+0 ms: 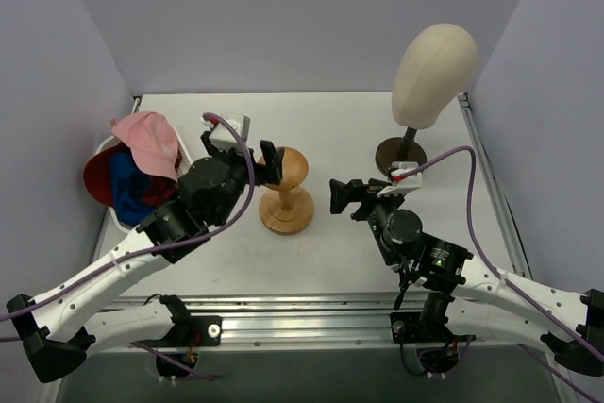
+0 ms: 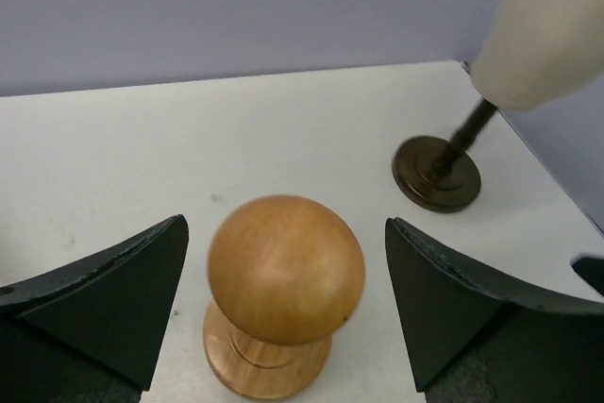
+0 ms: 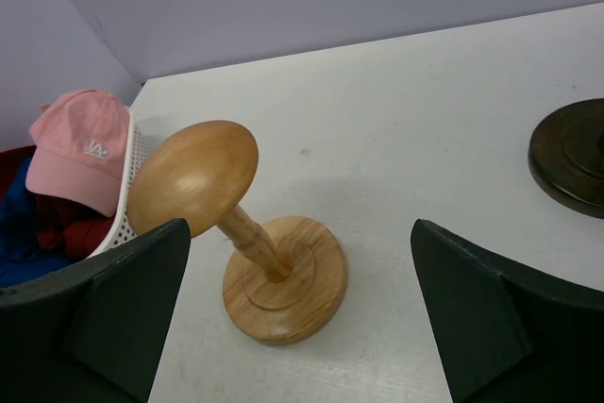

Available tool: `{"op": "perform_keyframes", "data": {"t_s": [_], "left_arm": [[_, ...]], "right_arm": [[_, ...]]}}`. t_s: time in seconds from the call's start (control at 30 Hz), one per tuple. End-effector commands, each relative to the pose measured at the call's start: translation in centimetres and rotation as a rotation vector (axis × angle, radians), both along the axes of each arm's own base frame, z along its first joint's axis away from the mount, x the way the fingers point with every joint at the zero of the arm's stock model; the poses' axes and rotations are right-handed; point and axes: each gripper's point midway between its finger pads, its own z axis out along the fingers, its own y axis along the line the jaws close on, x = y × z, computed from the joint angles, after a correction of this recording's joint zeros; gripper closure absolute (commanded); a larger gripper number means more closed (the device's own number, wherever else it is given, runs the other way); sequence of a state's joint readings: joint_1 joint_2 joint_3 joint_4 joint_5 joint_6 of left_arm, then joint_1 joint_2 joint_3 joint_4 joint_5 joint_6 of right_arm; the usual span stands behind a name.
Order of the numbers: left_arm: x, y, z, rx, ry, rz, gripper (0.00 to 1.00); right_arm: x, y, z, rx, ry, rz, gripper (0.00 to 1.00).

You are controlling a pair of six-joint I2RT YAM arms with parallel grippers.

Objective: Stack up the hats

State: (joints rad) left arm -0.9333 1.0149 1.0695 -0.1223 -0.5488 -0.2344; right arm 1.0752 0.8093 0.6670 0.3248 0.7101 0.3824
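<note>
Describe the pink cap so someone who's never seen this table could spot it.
On the table's left side, a white mesh basket holds a heap of hats. The pink baseball cap sits on top. It alone is pale pink; a red hat and a blue hat lie beneath.

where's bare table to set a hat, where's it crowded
Free: the table between the wooden stand and the mannequin base, and the far strip by the back wall. Crowded: the left edge, where the basket holds the hats.
</note>
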Motion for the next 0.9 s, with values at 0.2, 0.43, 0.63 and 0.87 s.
{"op": "perform_keyframes", "data": {"t_s": [0.2,0.43,0.63,0.87], "left_arm": [[10.7,16.1,2.0,-0.031,0.115,0.519,0.06],[16.4,24.3,-2.9,0.026,0.319,0.68,0.0],[19.0,30.8,-9.5,0.124,0.503,0.82,0.14],[20.4,34.1,-15.4,0.158,0.635,0.864,0.19]], "right_arm": [[0.4,-2.6,0.2,0.001,-0.021,-0.127,0.02],[-0.2,-1.4,0.6,0.014,-0.047,-0.035,0.04],[0.1,-1.4,0.2,-0.001,-0.039,-0.048,0.06],[0.1,-0.9,0.2,-0.01,-0.026,-0.036,0.06]]}}
